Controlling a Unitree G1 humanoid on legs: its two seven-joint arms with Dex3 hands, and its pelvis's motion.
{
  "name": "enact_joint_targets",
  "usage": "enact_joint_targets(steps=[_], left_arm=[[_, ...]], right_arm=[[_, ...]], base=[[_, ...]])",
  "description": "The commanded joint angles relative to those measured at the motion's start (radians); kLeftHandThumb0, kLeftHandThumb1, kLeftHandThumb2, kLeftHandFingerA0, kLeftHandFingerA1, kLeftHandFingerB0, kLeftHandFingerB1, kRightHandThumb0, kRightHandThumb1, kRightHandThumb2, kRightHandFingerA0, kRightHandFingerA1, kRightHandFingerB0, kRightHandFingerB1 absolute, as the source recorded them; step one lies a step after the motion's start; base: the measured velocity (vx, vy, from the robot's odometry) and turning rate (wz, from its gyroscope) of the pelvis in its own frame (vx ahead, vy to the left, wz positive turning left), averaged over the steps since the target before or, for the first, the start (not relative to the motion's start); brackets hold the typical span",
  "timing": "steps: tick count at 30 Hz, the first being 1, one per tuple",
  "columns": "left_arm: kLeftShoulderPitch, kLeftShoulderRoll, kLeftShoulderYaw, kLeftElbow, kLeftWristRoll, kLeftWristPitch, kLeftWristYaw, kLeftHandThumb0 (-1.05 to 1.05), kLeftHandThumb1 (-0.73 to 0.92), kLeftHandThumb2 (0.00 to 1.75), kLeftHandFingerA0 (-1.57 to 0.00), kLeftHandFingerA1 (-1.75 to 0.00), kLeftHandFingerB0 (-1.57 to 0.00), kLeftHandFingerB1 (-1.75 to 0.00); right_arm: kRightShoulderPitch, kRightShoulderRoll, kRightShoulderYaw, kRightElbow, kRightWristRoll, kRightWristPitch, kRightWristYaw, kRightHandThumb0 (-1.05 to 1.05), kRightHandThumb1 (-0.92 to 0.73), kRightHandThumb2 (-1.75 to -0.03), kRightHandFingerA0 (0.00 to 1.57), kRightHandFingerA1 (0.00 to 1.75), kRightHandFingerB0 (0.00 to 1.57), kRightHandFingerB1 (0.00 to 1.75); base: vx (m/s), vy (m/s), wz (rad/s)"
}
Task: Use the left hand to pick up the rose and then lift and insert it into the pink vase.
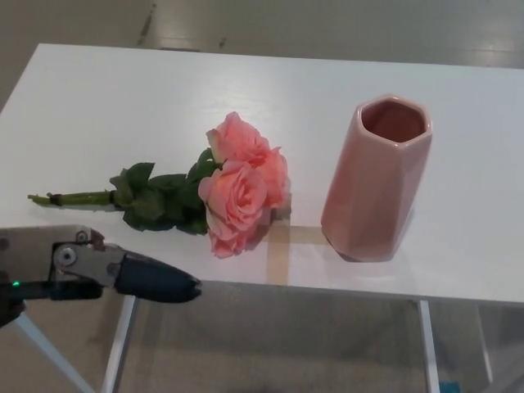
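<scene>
Pink rose (241, 184), near table (98, 98) front edge beside pink vase (378, 180): light, soft, bruisable; grasp green stem. Left hand (123, 274) above edge, fingers' state indiscernible.

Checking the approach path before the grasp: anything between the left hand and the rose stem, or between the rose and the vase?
Nothing visible. The left hand sits at the table's near edge, with bare tabletop between it and the rose. The rose lies flat, blooms toward the pink vase, which stands upright to its right with its mouth open and clear.
</scene>
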Motion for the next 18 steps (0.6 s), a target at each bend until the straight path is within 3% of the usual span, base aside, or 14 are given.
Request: enact_joint_targets(steps=[1, 10, 11, 18], left_arm=[[-0.874, -0.032, -0.703, 0.658, 1.085, 0.195, 0.254, -0.59, 0.41, 0.56, 0.0, -0.19, -0.07, -0.25], [-0.96, -0.081, -0.819, 0.776, 1.14, 0.253, 0.301, -0.59, 0.43, 0.54, 0.0, -0.16, -0.07, -0.25], [-0.975, -0.092, -0.842, 0.794, 1.151, 0.261, 0.306, -0.56, 0.37, 0.72, 0.0, -0.06, -0.09, -0.22], [-1.047, -0.114, -0.915, 0.906, 1.179, 0.265, 0.328, -0.57, 0.37, 0.71, 0.0, -0.02, -0.08, -0.19]], right_arm=[[-0.015, -0.018, 0.0, 0.005, 0.006, 0.009, 0.018, -0.33, -0.7, -0.6, 0.65, 0.5, 0.53, 0.44], [-0.016, -0.012, 0.004, 0.005, 0.003, 0.007, 0.02, -0.33, -0.69, -0.59, 0.67, 0.51, 0.54, 0.45], [-0.016, -0.013, 0.003, 0.005, 0.003, 0.008, 0.021, -0.33, -0.69, -0.59, 0.67, 0.5, 0.54, 0.44], [-0.022, -0.012, 0.0, 0.008, 0.006, 0.015, 0.019, -0.33, -0.69, -0.59, 0.67, 0.5, 0.54, 0.45]], base=[[0.0, 0.0, 0.1], [0.0, 0.0, 0.0], [0.0, 0.0, 0.0], [0.0, 0.0, 0.0]])
